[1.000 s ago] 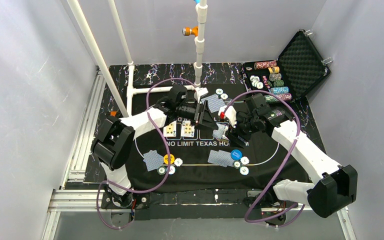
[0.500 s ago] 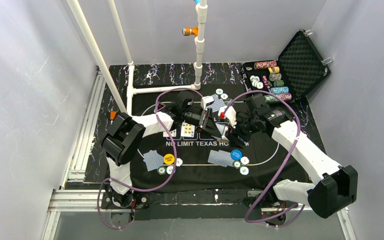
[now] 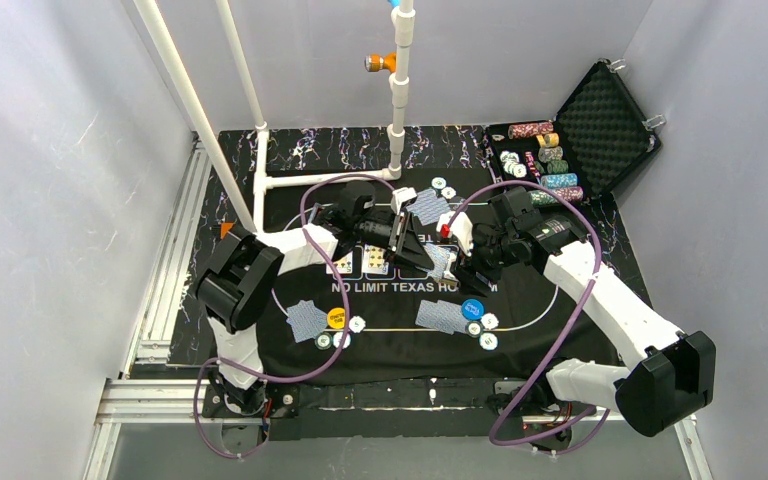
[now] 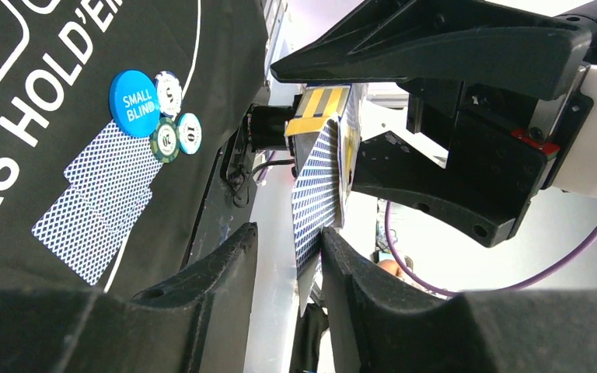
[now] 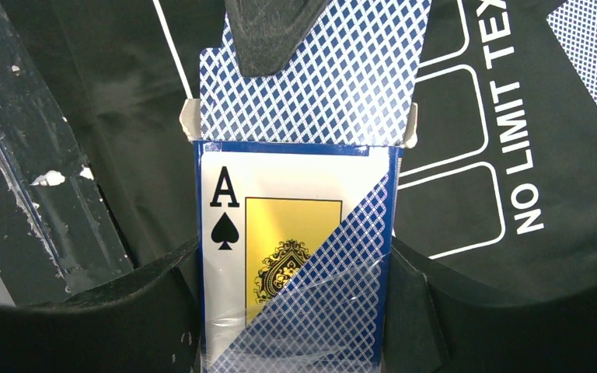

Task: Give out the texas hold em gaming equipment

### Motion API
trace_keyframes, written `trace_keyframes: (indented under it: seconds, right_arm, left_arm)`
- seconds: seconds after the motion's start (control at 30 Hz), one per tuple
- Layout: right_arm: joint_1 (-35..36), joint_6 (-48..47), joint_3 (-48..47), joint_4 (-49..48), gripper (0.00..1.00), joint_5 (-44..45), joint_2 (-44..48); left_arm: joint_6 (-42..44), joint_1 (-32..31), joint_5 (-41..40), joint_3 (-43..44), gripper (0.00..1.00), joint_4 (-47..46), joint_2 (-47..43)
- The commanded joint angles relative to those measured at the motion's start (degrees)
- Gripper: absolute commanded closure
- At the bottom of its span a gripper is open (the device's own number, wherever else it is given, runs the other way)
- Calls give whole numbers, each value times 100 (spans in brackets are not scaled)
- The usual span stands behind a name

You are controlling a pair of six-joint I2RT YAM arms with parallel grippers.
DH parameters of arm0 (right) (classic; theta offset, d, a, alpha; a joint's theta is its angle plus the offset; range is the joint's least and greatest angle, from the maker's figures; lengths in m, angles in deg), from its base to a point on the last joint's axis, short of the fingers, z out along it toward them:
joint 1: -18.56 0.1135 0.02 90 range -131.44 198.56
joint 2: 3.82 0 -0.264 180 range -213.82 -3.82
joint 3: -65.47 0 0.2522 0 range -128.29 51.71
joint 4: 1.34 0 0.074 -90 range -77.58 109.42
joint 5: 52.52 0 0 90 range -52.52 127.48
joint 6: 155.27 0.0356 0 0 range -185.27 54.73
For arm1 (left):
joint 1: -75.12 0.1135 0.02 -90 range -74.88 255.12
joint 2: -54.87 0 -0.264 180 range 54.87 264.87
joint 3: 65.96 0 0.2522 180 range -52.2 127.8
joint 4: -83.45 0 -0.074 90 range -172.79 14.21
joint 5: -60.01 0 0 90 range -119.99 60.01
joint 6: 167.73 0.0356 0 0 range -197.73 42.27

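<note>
My right gripper (image 3: 457, 262) (image 5: 295, 311) is shut on a blue card box (image 5: 295, 256) with an ace of spades printed on it. Blue-backed cards (image 5: 334, 93) stick out of its top. My left gripper (image 3: 420, 254) (image 4: 289, 241) is open, with its jaws either side of the edge of the protruding card (image 4: 316, 194). The card touches one finger and a gap shows on the other side. One left fingertip (image 5: 268, 31) lies over the card in the right wrist view. On the mat lie a blue disc (image 3: 473, 307), a yellow disc (image 3: 336, 318), chips (image 3: 481, 328) and dealt cards (image 3: 442, 316).
The black mat (image 3: 520, 330) carries two face-up cards (image 3: 360, 261), more cards (image 3: 306, 320) (image 3: 428, 207) and chips (image 3: 332, 340) (image 3: 443, 188). The open foam-lined case (image 3: 605, 125) with chip stacks (image 3: 550, 160) sits at the back right. A white pipe frame (image 3: 260, 170) stands at the back left.
My left gripper has moved right and nearer, up to the cards sticking out of the box. The right gripper and its box have stayed put.
</note>
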Motion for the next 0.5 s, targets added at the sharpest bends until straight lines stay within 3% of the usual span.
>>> trace_keyframes:
  seconds: [0.0,0.27,0.47]
  right_arm:
    - [18,-71,-129,-121,99,-296,134]
    - [18,-52,-92,-149,99,-252,106]
    - [18,-48,-68,-145,99,-211,121]
  left_arm:
    - [224,70,-158,-147,67,-32,-503]
    - [383,113,-291,-233,87,-38,-803]
    - [459,168,-342,-256,88,-44,-933]
